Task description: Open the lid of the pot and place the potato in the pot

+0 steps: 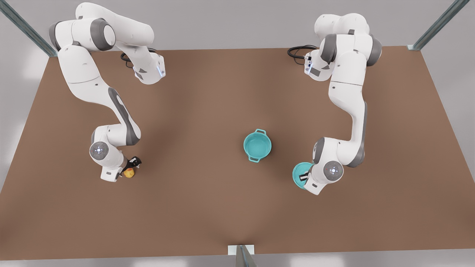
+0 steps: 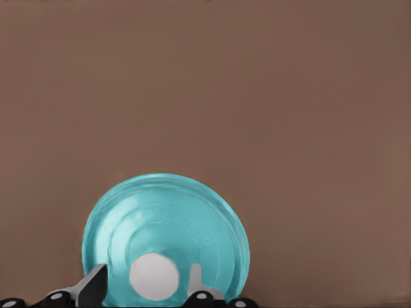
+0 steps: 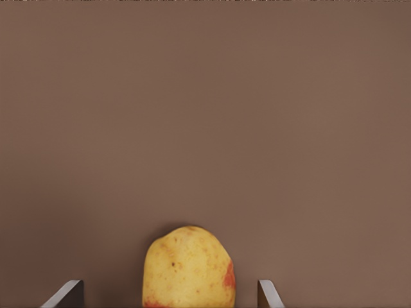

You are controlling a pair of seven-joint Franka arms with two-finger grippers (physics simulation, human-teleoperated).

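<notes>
The pot (image 1: 257,145) stands uncovered near the middle of the table (image 1: 207,207), its teal interior empty. The pot lid (image 2: 166,239) lies on the table at the front view's right, well apart from the pot. The left hand (image 2: 149,292) has its fingers spread on either side of the white knob, not pinching it. The potato (image 3: 189,267) rests on the table at the front view's left, between the wide-open fingers of the right hand (image 3: 170,296). Remaining: grasp the potato, carry it, release it into the pot.

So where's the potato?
The potato sits on the table at the front view's left, between the right tool's open fingers, far from the pot.
</notes>
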